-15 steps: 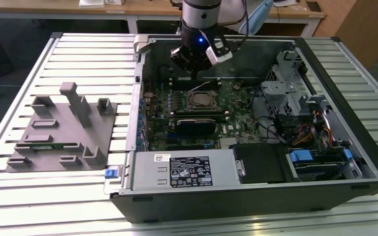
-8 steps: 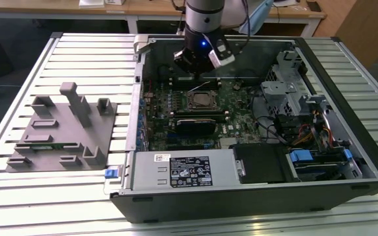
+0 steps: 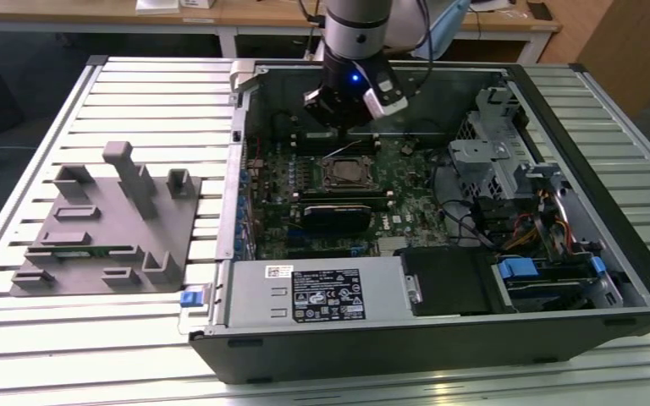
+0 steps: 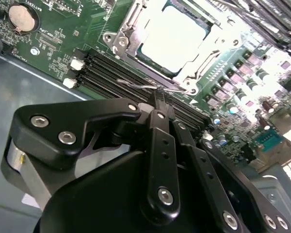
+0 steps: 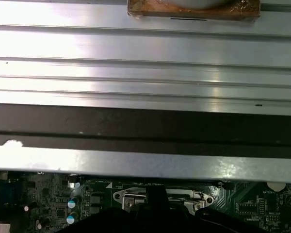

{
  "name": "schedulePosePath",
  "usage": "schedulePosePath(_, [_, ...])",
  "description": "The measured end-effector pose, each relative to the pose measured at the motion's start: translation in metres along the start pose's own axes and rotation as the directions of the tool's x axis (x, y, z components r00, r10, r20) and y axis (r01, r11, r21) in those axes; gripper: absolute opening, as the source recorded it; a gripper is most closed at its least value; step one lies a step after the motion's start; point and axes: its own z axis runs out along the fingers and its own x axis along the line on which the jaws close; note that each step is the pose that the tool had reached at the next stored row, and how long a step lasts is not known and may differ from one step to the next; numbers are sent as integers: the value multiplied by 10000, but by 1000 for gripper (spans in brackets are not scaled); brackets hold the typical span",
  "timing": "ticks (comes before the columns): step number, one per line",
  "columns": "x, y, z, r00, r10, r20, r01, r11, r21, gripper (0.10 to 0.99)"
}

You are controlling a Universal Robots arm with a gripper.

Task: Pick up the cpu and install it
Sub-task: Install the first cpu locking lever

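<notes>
Black linkage bars of the tool (image 4: 157, 104) come together at a narrow tip in the second wrist view, the fingers drawn tight together with nothing held between them. That tip hangs over the memory slots (image 4: 116, 80), just beside the socket (image 4: 167, 41), and whether it touches the board I cannot tell. The cpu (image 4: 172, 34) lies flat inside the socket's open metal frame, its pale silvery top catching strong light. In the exterior view the cpu (image 3: 345, 172) sits in the middle of the green motherboard (image 3: 393, 216), just below the tool (image 3: 348, 114).

The arm (image 3: 357, 25) comes down nearly straight from above into the far part of the open computer case (image 3: 596, 279), a blue light glowing at its wrist.

The case lies on its side on a ribbed metal surface (image 3: 156, 101). On the exterior view's left, well apart from the case's interior, stands a grey plastic fixture (image 3: 105, 233) with upright blocks. A power supply (image 3: 319, 292) with a label fills the near edge of the case, and drive cages (image 3: 494, 156) with cables sit on the exterior view's right. Wooden desks (image 3: 246, 13) run along the back of the room. In the first wrist view, the ribbed surface (image 5: 145, 63) stretches beyond the case wall.
</notes>
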Motion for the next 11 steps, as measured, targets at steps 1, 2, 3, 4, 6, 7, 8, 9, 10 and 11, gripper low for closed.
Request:
schedulePosePath(1, [-6,6,4,10000,1,0,-1,10000,12,106])
schedulePosePath(2, [-13,12,7,10000,1,-1,-1,10000,28,106])
schedulePosePath(3, [-21,16,11,10000,0,-2,0,10000,36,106])
schedulePosePath(4, [-32,20,15,10000,-1,-1,1,10000,40,106])
schedulePosePath(6, [-51,26,23,10000,0,-1,0,10000,45,106])
schedulePosePath(7, [-59,27,27,10000,0,0,0,10000,43,106])
schedulePosePath(8, [-66,28,31,10000,0,0,0,10000,44,106])
schedulePosePath(9, [-74,29,34,10000,1,-1,-1,10000,45,106])
schedulePosePath(10, [-80,29,38,10000,0,-1,0,10000,46,106])
schedulePosePath(11, [-86,29,42,10000,0,-1,0,10000,46,106])
